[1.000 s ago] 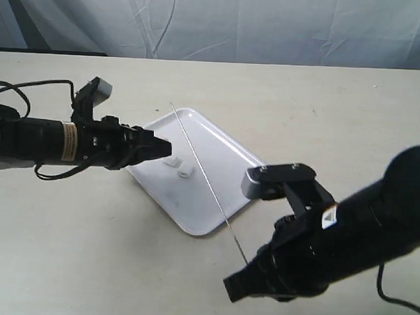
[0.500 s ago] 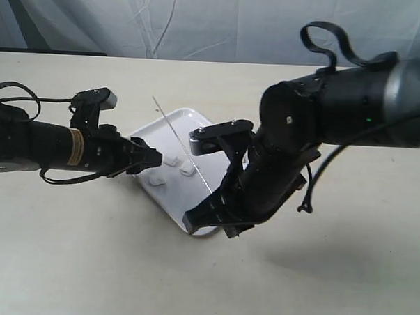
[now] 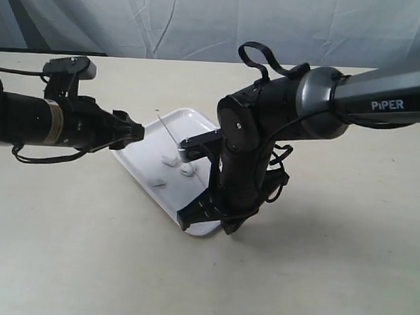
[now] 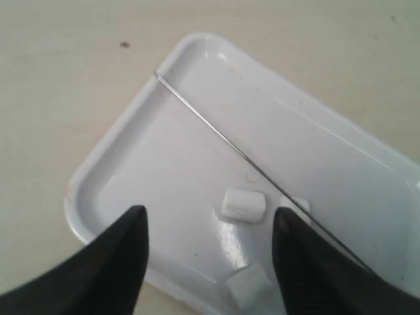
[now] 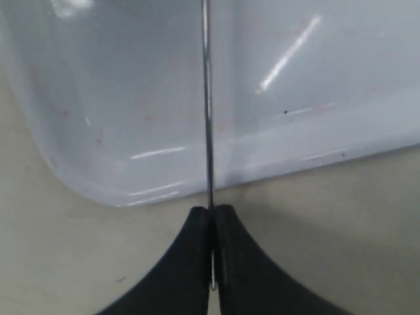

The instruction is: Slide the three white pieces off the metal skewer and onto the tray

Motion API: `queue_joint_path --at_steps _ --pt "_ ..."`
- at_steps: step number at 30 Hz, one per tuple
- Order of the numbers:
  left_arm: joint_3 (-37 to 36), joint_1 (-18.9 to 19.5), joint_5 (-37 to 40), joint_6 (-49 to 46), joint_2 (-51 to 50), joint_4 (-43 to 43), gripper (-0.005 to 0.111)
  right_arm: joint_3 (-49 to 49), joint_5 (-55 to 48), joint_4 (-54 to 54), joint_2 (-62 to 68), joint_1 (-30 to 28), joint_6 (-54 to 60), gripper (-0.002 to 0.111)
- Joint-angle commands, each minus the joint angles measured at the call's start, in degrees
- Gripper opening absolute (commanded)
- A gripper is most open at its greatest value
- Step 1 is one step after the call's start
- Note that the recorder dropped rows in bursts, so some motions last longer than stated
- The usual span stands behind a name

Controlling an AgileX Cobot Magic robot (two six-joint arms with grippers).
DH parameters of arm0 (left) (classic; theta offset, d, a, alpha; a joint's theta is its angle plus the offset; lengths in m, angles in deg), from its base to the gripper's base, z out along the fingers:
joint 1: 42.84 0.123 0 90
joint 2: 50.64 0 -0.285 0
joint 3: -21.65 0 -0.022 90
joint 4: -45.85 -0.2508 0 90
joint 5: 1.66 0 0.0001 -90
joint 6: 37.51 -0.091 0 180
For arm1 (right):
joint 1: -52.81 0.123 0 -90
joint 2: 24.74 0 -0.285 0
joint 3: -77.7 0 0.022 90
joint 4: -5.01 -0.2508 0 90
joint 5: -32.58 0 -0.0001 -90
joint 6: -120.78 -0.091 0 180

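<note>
Bare tabletop stretches wide on every side. At left, the left tool hovers, fingers spread, at the tray's left rim. Three white pieces lie on it by the metal skewer. The right tool clamps the skewer's near end, and its arm covers the tray's right side.

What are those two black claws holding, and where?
The right gripper pinches the thin silver-grey metal skewer at one end. The left gripper hangs open over the white plastic tray, holding nothing.
</note>
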Motion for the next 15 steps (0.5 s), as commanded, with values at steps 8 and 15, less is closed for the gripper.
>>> queue_joint_path --at_steps 8,15 --pt "-6.4 -0.1 3.5 0.1 12.8 -2.7 0.054 -0.4 -2.0 -1.0 0.0 -0.2 -0.4 0.039" --pt "-12.5 -0.1 5.1 -1.5 23.6 -2.9 0.054 -0.4 -2.6 -1.1 -5.0 -0.2 -0.4 0.039"
